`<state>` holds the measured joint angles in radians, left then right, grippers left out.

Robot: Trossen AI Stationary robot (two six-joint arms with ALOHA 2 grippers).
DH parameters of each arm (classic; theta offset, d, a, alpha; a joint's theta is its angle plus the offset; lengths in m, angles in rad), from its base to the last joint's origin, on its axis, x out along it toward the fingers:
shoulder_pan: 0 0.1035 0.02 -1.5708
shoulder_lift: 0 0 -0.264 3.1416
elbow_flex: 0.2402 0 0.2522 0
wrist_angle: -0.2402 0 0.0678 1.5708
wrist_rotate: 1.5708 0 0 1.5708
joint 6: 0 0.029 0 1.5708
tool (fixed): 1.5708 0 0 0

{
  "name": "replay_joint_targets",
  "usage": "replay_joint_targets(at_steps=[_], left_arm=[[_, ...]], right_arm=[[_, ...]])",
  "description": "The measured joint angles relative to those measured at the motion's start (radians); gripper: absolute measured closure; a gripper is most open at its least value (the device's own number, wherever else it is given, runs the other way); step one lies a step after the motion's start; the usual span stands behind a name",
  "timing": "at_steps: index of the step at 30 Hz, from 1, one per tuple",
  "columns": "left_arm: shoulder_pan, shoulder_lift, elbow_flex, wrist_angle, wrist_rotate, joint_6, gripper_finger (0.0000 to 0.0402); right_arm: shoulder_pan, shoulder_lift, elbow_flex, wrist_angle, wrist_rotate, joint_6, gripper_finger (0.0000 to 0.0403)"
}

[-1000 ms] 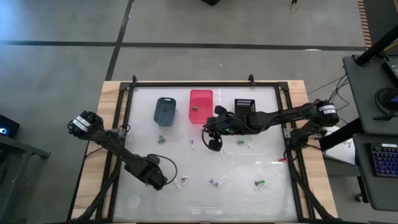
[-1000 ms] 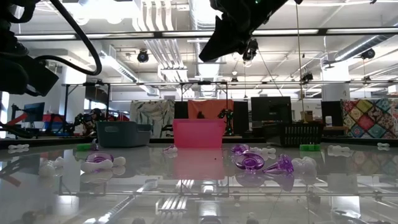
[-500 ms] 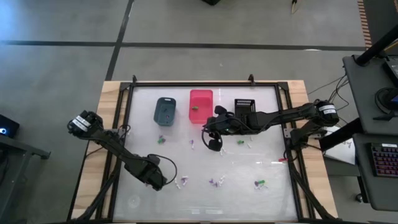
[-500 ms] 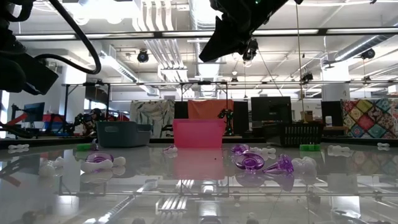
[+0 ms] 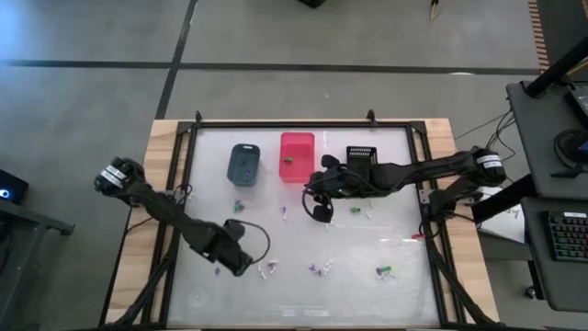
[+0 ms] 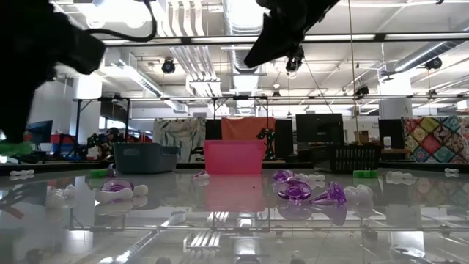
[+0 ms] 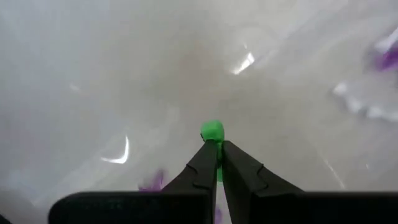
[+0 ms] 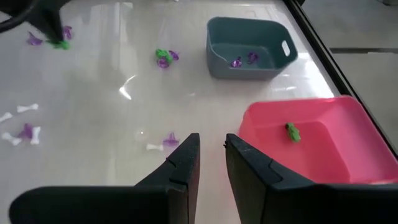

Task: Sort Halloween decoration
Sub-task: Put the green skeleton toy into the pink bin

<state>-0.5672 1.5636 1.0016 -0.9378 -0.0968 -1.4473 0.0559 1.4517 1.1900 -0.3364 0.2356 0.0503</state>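
The Halloween decoration is a scatter of tiny purple, green and white trinkets on the glossy table, such as a purple one (image 5: 320, 268) and a green one (image 5: 384, 270). My left gripper (image 5: 241, 267) hangs over the near left part, shut on a green trinket (image 7: 212, 132). My right gripper (image 5: 319, 211) hovers mid-table in front of the pink bin (image 5: 297, 154), open, with nothing between its fingers (image 8: 186, 155). The pink bin holds one green trinket (image 8: 291, 132). The blue-grey bin (image 8: 249, 46) holds purple ones. My left gripper pinches the green trinket between its two fingertips (image 7: 208, 155), coming from above and pointing down. The trinket's round green end (image 7: 212, 130) sticks out past the tips. It hangs clear of the table.
A black bin (image 5: 362, 158) stands to the right of the pink one at the far side. White bone-shaped pieces (image 8: 18, 109) and a green-and-purple pair (image 8: 164, 58) lie loose on the table. Black rails frame the table top (image 5: 193, 184).
My left gripper has gone up from the table and rolled its wrist. The green trinket has come up with it and now hangs clear of the surface at the low view's left edge. My right gripper has shifted slightly.
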Motion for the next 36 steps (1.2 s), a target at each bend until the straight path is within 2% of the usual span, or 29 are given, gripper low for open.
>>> replay_joint_targets(at_steps=[8,12,18,23,27,31,36], left_arm=[[0.106,-0.039,0.000,0.010,-0.059,0.270,0.0401],[0.197,-0.042,0.000,0.093,-0.077,0.451,0.0401],[0.340,-0.042,0.000,0.345,-0.104,0.794,0.0401],[0.464,-0.042,0.000,0.578,-0.105,1.055,0.0401],[0.541,-0.038,0.000,0.835,-0.105,1.235,0.0400],[0.596,-0.002,0.000,1.078,-0.104,1.362,0.0400],[0.661,0.058,0.000,1.211,-0.095,1.429,0.0400]], right_arm=[[0.049,-0.123,-0.031,-0.105,0.000,0.040,0.0335],[0.070,-0.217,-0.092,-0.111,0.000,0.086,0.0335],[0.084,-0.372,-0.219,-0.094,0.000,0.192,0.0335],[0.096,-0.462,-0.313,-0.023,0.000,0.200,0.0335],[0.097,-0.513,-0.366,0.043,0.000,0.179,0.0335],[0.097,-0.541,-0.405,0.114,0.000,0.143,0.0335],[0.097,-0.548,-0.431,0.163,0.001,0.078,0.0335]])
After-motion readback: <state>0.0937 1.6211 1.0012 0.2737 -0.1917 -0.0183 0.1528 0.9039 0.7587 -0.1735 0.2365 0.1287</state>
